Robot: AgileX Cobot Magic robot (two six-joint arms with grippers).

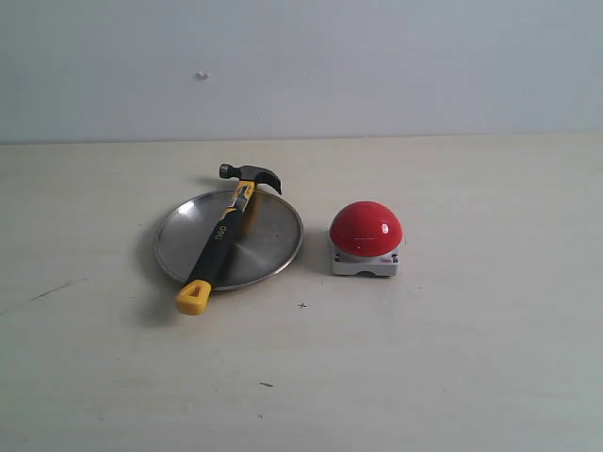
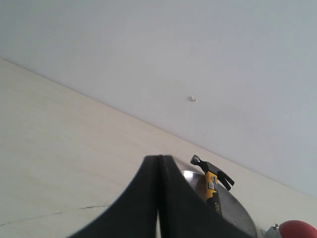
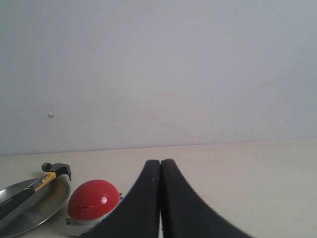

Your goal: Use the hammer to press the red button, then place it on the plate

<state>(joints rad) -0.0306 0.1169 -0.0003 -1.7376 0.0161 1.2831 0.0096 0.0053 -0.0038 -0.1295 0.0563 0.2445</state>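
Looked like a robot lab test bench to me, not somebody's home or workshop. It was a pale, scuffed tabletop (image 1: 452, 377) against a plain grey-white wall (image 1: 377, 66), with a few staged props: a claw hammer (image 1: 219, 243) lying across a metal plate (image 1: 273, 235), and a big red button (image 1: 366, 228) beside them.

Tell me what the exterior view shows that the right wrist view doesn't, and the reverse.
Only the exterior view: the whole plate, and the hammer lying across it with its yellow end past the rim. Only the right wrist view: the right gripper, shut and holding nothing. Both: the red button, the hammer head, part of the plate, the pale wall.
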